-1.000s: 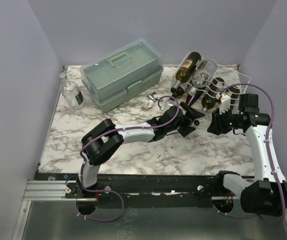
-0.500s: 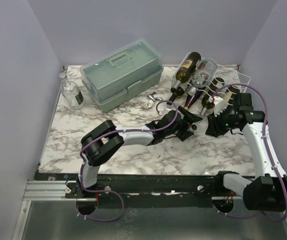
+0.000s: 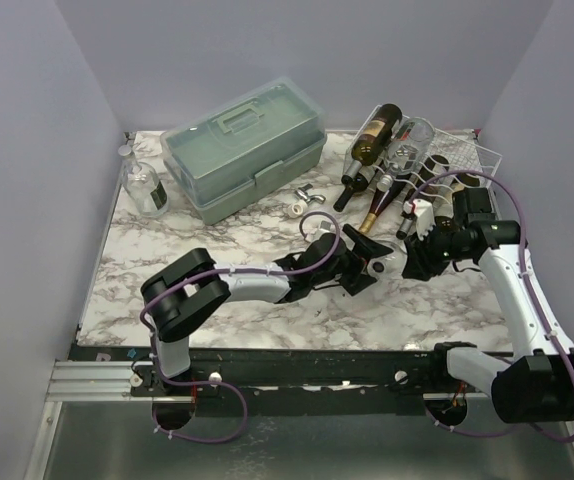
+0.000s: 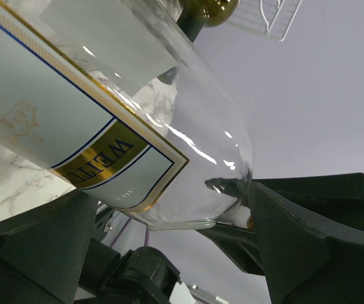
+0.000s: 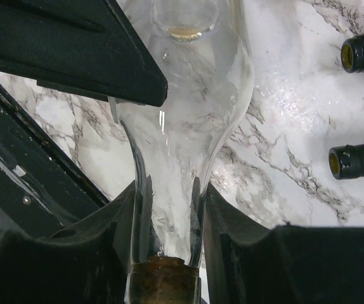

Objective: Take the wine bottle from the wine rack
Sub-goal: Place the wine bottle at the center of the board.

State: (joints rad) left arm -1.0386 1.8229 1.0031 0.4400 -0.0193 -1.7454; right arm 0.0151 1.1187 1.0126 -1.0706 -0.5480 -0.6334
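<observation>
right fingers (image 5: 74,253) clamped bottle (image 5: 182,126) neck | left fingers (image 4: 296,228) stood wide, base between them | risk: slick glass could slip out

The bottle (image 4: 195,114) runs off the left wrist view's top and left edges, its curve cutting its label (image 4: 68,120) lettering short. Whether the left pincer (image 4: 169,196) presses it cannot be told. From above, its glass hardly shows.

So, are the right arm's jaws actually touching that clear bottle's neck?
Touching. The right wrist view shows both jaws pressed against the neck of the clear bottle, just above its cork.
</observation>
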